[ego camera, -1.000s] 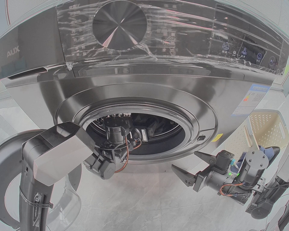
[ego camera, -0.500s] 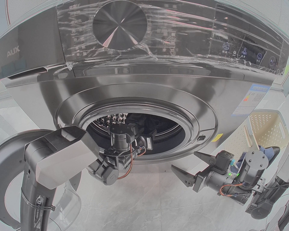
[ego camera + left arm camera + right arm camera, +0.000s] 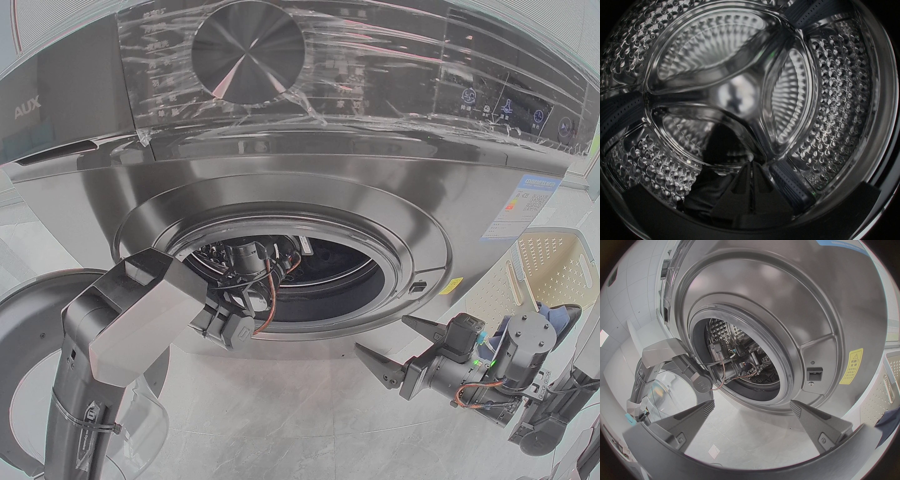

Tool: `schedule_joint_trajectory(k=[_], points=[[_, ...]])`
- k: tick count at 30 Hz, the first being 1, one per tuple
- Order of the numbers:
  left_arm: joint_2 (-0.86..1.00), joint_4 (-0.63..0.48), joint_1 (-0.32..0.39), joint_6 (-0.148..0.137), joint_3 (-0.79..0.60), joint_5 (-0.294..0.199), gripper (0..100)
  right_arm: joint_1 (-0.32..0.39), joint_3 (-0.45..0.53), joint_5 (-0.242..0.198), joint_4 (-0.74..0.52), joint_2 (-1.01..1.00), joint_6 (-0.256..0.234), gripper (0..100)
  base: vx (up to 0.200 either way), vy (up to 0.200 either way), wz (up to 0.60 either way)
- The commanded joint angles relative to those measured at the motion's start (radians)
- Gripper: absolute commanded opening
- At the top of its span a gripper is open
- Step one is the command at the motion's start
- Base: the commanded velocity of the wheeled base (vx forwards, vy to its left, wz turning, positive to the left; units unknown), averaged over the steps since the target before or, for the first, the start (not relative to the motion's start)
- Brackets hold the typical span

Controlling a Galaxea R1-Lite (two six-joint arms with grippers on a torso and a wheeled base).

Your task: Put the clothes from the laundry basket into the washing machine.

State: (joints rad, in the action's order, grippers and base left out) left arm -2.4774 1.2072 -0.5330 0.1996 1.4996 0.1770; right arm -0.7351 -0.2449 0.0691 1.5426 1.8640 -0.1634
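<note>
The washing machine (image 3: 300, 181) stands with its round opening (image 3: 281, 275) uncovered. My left arm (image 3: 250, 269) reaches through it into the drum. In the left wrist view my left gripper (image 3: 752, 170) is shut low in the studded drum (image 3: 837, 93), fingertips pressed together. A dark garment (image 3: 704, 190) lies on the drum floor just beside it. My right gripper (image 3: 381, 332) hangs open and empty in front of the machine, below the opening's right side; its fingers (image 3: 693, 415) are spread wide. Blue clothes (image 3: 551, 312) lie in the cream laundry basket (image 3: 553, 262) at the right.
The machine's glass door (image 3: 28, 350) is swung open at the left, behind my left arm. A pale tiled floor (image 3: 300, 412) spreads below the opening. The basket (image 3: 881, 390) stands close against the machine's right front corner.
My left arm's wrist has risen from the lower rim and gone further into the drum opening. The right arm has kept still.
</note>
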Motion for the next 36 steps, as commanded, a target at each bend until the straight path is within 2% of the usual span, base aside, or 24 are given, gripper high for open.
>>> schedule_joint_trajectory(k=[1, 5, 6, 12, 14, 15, 17, 23, 27, 30, 31, 36], points=[[-0.029, 0.009, 0.004, 0.0, 0.036, 0.007, 0, -0.001, -0.001, 0.0, 0.001, 0.001, -0.001, 100, 0.0, 0.0, 0.0], [-0.009, 0.008, -0.005, 0.0, -0.009, 0.012, 0, -0.001, -0.001, 0.0, 0.001, 0.001, -0.005, 100, 0.0, 0.0, 0.0], [0.009, 0.002, -0.009, 0.0, -0.032, 0.012, 100, -0.001, -0.001, 0.0, 0.001, 0.003, -0.005, 100, 0.0, 0.0, 0.0], [0.057, -0.083, -0.03, -0.006, -0.137, 0.012, 100, -0.004, -0.001, 0.0, 0.001, 0.014, -0.007, 100, 0.0, 0.0, 0.0], [0.055, -0.103, -0.033, -0.012, -0.147, 0.012, 100, -0.006, -0.001, 0.0, 0.001, 0.018, -0.007, 100, 0.0, 0.0, 0.0], [0.051, -0.112, -0.033, -0.028, -0.15, 0.01, 100, -0.006, -0.001, 0.0, 0.001, 0.02, -0.007, 100, 0.0, 0.0, 0.0], [0.043, -0.115, -0.035, -0.037, -0.15, 0.009, 100, -0.006, -0.001, 0.0, 0.001, 0.023, -0.007, 100, 0.0, 0.0, 0.0], [0.048, -0.097, -0.045, -0.042, -0.206, 0.009, 100, -0.004, 0.001, 0.0, 0.001, 0.023, -0.007, 100, 0.0, 0.0, 0.0], [0.173, -0.072, -0.082, -0.055, -0.389, 0.009, 100, -0.006, 0.004, 0.001, 0.001, 0.023, -0.007, 100, 0.0, 0.0, 0.0], [0.287, -0.043, -0.136, -0.058, -0.555, 0.007, 100, -0.004, 0.018, -0.002, 0.001, 0.018, -0.007, 100, 0.0, 0.0, 0.0], [0.293, -0.043, -0.139, -0.058, -0.562, 0.006, 100, -0.004, 0.019, -0.002, 0.001, 0.017, -0.007, 100, 0.0, 0.0, 0.0], [0.457, 0.091, -0.251, -0.058, -0.871, -0.002, 100, -0.004, 0.078, -0.009, 0.001, 0.003, -0.001, 100, 0.0, 0.0, 0.0]])
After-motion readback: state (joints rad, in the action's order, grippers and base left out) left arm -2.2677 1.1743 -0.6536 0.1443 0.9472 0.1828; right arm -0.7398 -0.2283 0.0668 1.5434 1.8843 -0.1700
